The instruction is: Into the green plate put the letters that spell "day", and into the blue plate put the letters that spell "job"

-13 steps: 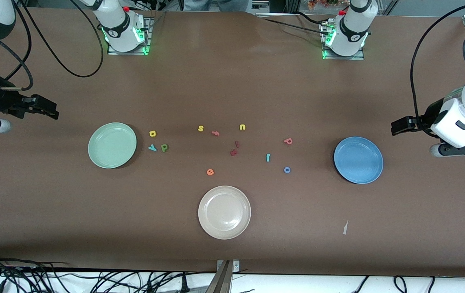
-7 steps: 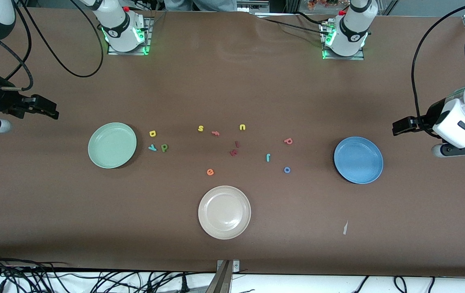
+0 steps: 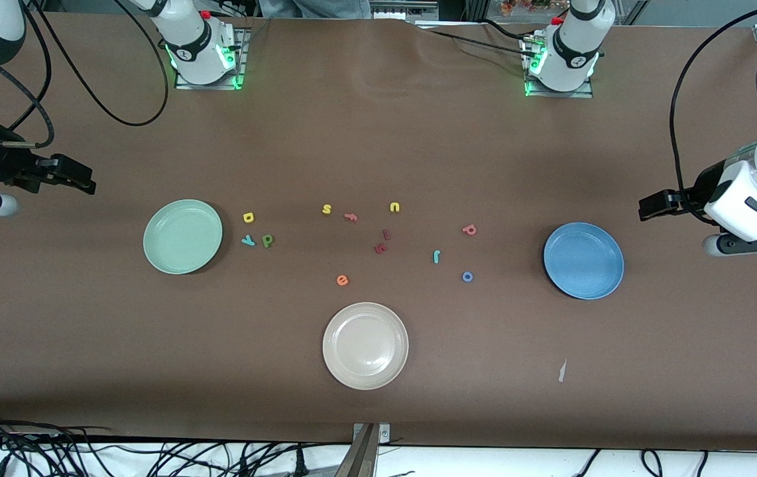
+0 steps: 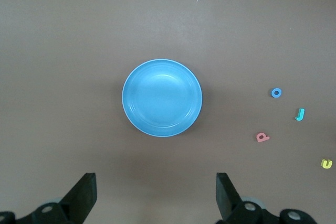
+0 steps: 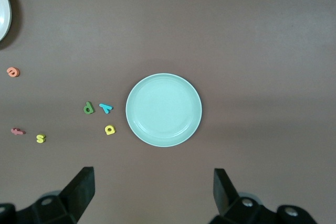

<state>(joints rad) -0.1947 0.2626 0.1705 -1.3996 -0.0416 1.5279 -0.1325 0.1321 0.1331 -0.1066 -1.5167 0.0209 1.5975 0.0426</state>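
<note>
Since the earlier frames nothing on the table has shifted; both arms wait as they were. The left gripper (image 4: pixel 155 198) hangs in the air at the left arm's end of the table, just beside the blue plate (image 3: pixel 583 260), its fingers spread wide and holding nothing. The right gripper (image 5: pixel 154 195) hangs at the right arm's end, near the green plate (image 3: pixel 183 236), its fingers likewise spread and empty. Both plates hold nothing. Just beside the green plate, toward the table's middle, lie the yellow "a" (image 3: pixel 248 217), the teal "y" (image 3: pixel 248 241) and the dark green "d" (image 3: pixel 268 240). Near the blue plate, toward the middle, lie the salmon "b" (image 3: pixel 469 230), the teal "j" (image 3: pixel 437 256) and the blue "o" (image 3: pixel 467 277), each apart from the others. Between the two groups sit a yellow "s" (image 3: pixel 327 209), a yellow "u" (image 3: pixel 394 207), an orange "e" (image 3: pixel 343 280) and two dark red letters (image 3: pixel 382 242). A cream plate (image 3: pixel 365 345) lies nearer the front camera than the letters.
</note>
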